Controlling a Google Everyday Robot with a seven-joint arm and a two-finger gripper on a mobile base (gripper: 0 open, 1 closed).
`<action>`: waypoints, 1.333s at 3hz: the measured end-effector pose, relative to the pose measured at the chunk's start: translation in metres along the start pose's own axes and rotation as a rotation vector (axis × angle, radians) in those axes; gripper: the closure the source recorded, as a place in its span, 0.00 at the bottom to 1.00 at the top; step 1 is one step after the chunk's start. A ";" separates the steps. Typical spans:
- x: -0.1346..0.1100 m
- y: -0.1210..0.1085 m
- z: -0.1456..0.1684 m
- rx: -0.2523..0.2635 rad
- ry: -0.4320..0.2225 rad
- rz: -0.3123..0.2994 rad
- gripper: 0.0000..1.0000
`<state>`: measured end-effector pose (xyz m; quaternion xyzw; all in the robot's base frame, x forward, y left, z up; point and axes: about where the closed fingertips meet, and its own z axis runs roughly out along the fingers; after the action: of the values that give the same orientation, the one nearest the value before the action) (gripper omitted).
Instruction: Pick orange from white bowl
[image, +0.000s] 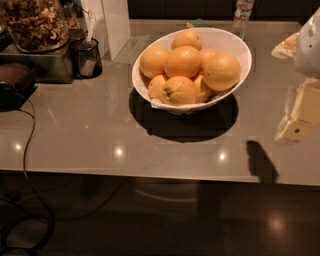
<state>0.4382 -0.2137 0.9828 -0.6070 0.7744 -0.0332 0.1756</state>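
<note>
**My Hand Waits Beside the Bowl of Oranges**

My hand (301, 117) is at the right side of the view, up in the air above the counter (100, 135). It is well apart from the white bowl (230, 40). My hand is spread wide. Its dark shadow (261, 161) lies on the counter, near the front edge.

The white bowl sits in the middle of the counter, and it is full of fruit. The orange (221, 71) is big and round. It lies on the right side of the pile, close to the rim on my hand's side. A second big orange (183, 61) sits just beside it in the middle, touching it. A smaller orange (179, 90) with a dark dimple is at the front.

At the back left, a dark cup (86, 57) stands near a glass jar (35, 22) of brown bits. A clear bottle (243, 14) stands behind the bowl. A black cord (27, 145) runs over the left part of the counter and down past its front edge.
</note>
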 end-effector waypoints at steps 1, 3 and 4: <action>-0.003 -0.004 -0.001 -0.001 -0.013 -0.001 0.00; -0.052 -0.076 0.011 -0.062 -0.194 0.011 0.00; -0.062 -0.096 -0.012 0.005 -0.239 0.005 0.00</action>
<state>0.5358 -0.1815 1.0336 -0.6040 0.7495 0.0378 0.2683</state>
